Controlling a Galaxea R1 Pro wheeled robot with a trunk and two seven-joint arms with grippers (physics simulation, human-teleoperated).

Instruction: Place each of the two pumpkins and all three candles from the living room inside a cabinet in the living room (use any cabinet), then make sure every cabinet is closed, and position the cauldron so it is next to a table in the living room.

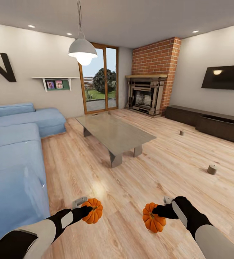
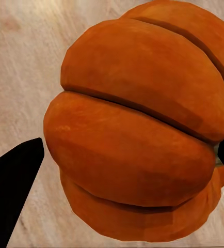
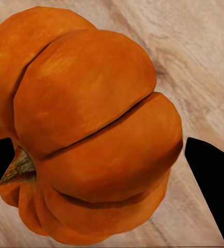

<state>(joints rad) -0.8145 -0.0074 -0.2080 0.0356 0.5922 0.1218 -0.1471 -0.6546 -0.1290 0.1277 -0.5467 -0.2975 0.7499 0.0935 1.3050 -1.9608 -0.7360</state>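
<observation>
My left gripper (image 1: 88, 210) is shut on a bright orange ribbed pumpkin (image 1: 94, 211), held just above the wooden floor. In the left wrist view this pumpkin (image 2: 138, 139) sits between the black fingers (image 2: 14, 181). A second pumpkin (image 1: 153, 218) is clamped in my right gripper (image 1: 161, 212); up close, the pumpkin (image 3: 91, 134) shows its stem beside one finger (image 3: 210, 178). Two stubby candles stand on the floor, one (image 1: 212, 169) at the right and one (image 1: 181, 132) farther off. The long dark cabinet (image 1: 207, 122) runs along the right wall, its nearer front pulled open. The grey table (image 1: 115, 132) stands mid-room. The cauldron is out of view.
A blue sofa (image 1: 14, 154) runs along the left side, close to my left arm. A brick fireplace (image 1: 147, 93) and a glass door (image 1: 99, 81) are at the far wall. A pendant lamp (image 1: 82, 50) hangs ahead. Open wooden floor (image 1: 167, 158) lies between the table and the cabinet.
</observation>
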